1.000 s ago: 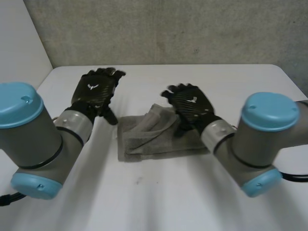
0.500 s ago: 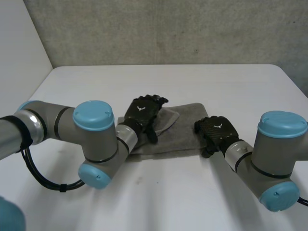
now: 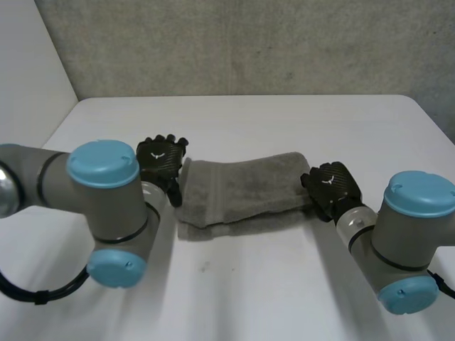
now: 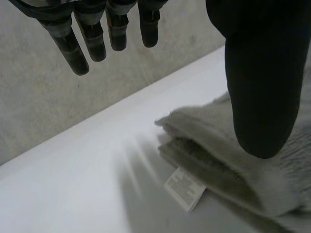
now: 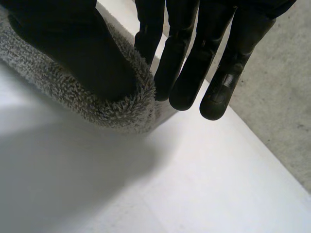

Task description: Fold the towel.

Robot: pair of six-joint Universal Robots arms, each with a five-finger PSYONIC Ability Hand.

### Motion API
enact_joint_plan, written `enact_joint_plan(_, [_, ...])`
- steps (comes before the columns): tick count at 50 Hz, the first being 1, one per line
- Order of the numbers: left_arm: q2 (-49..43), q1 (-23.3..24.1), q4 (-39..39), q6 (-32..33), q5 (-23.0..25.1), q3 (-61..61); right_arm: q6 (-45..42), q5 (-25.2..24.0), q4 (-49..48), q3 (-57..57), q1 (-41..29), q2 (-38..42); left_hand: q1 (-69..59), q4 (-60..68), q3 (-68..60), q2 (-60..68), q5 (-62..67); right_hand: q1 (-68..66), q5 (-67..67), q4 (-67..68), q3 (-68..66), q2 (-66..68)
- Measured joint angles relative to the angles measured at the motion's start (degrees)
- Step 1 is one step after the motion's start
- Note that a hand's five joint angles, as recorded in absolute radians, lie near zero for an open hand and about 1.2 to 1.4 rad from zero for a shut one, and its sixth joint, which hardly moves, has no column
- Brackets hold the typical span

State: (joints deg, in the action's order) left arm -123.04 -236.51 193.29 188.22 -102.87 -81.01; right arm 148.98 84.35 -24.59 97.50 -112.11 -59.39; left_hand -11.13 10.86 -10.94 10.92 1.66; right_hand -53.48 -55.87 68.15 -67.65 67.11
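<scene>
On the white table [image 3: 284, 121] the grey towel [image 3: 242, 188] lies folded, near the middle. The left hand [image 3: 162, 160] sits at the towel's 9 o'clock end, right beside it. The right hand [image 3: 330, 185] sits at the 3 o'clock end, touching the cloth there.

From the left wrist, the left hand [image 4: 262, 73] is loose and spread. Its fingers [image 4: 68, 43] are straight and hang over bare table, holding nothing. The thumb reaches over the folded corner of the towel [image 4: 209, 141]. I cannot tell if it touches. A small white tag [image 4: 184, 188] sticks out from under that corner.

From the right wrist, the right hand [image 5: 63, 39] is nearly shut. Its thumb lies on the fuzzy edge of the towel [image 5: 112, 109]. Its fingers [image 5: 187, 63] are straight, just past that edge, over the table [image 5: 97, 184]. They are closing on the cloth.
</scene>
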Motion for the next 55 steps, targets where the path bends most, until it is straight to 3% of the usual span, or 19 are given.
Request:
enact_joint_plan(9, [12.07, 0.14, -0.01, -3.75, 0.44, -8.43, -12.13, 0.14, 1.33, -1.13, -0.03, -4.75, 0.11, -0.26, 0.24, -0.29, -0.01, 0.00, -0.10, 0.00, 0.00, 0.00])
enact_joint_plan(16, [16.27, -1.41, 0.00, -4.36, 0.46, -11.60, -17.29, -0.88, 0.47, -5.12, -2.79, -5.97, 0.41, -0.32, 0.37, -0.43, -0.02, 0.00, -0.30, 0.00, -0.05, 0.00])
enact_joint_plan(20, [17.67, -3.56, -0.01, -4.31, 0.47, -12.88, -17.88, -4.06, -0.24, -9.78, -8.42, -3.42, 0.55, -0.61, 0.62, -0.65, -0.02, -0.50, -0.50, 0.22, -0.30, 0.00])
enact_joint_plan(27, [18.60, -6.78, 0.06, -4.33, 0.49, -14.76, -15.52, -20.18, -0.13, -15.43, -16.37, 5.85, 0.80, -0.91, 1.07, -1.06, -0.02, -0.44, -0.60, 0.22, -0.30, 0.00])
enact_joint_plan(28, [18.60, -6.78, 0.06, -4.33, 0.49, -14.76, -15.52, -20.18, -0.13, -15.43, -16.37, 5.85, 0.80, -0.91, 1.07, -1.06, -0.02, -0.44, -0.60, 0.22, -0.30, 0.00])
enact_joint_plan(31, [18.60, -7.05, 0.14, -4.35, 0.52, -15.26, -12.44, -23.67, 0.71, -16.10, -17.39, 8.56, 0.80, -0.93, 1.08, -1.09, -0.02, -0.44, -0.69, 0.22, -0.30, 0.00])
enact_joint_plan(36, [18.38, -7.04, 0.44, -4.33, 1.00, -15.06, -4.34, -22.77, 2.38, -16.58, -17.39, 8.58, 0.80, -0.93, 1.08, -1.11, -0.02, 3.81, 5.57, -7.97, 7.52, -8.01])
enact_joint_plan(38, [18.19, -7.01, 0.52, -4.35, 1.50, -14.63, 1.13, -21.19, 3.11, -16.66, -16.90, 6.90, 0.80, -0.93, 1.08, -1.11, -0.02, 32.36, 35.07, -38.21, 38.64, -38.67])
enact_joint_plan(41, [17.67, -6.92, 0.62, -4.43, 2.81, -13.33, 7.85, -18.89, 3.75, -16.55, -15.58, 3.95, 0.80, -0.93, 1.08, -1.11, -0.02, 35.32, 39.50, -42.55, 42.87, -42.88])
enact_joint_plan(42, [17.37, -6.82, 0.64, -4.48, 3.40, -12.67, 11.63, -17.40, 4.06, -16.36, -14.50, 2.06, 0.80, -0.93, 1.08, -1.11, -0.02, 41.62, 52.43, -54.91, 55.13, -54.06])
enact_joint_plan(46, [16.42, -6.46, 0.62, -4.74, 4.72, -10.79, 16.70, -15.27, 4.47, -16.03, -12.74, -0.54, 0.80, -0.93, 1.07, -1.10, -0.02, 41.62, 52.80, -54.94, 55.55, -54.42])
enact_joint_plan(47, [14.73, -5.56, 0.55, -5.97, 5.84, -7.73, 25.47, -12.08, 6.53, -15.52, -9.58, -4.45, 0.80, -0.93, 1.07, -1.08, -0.02, 41.62, 52.87, -54.94, 55.57, -54.42])
enact_joint_plan(55, [8.51, -1.53, -0.56, -12.41, 8.46, 1.28, 37.11, -9.91, 17.22, -17.31, -4.20, -6.75, 0.59, 0.05, -0.08, 0.11, -0.01, 41.62, 53.02, -54.94, 55.57, -54.42])
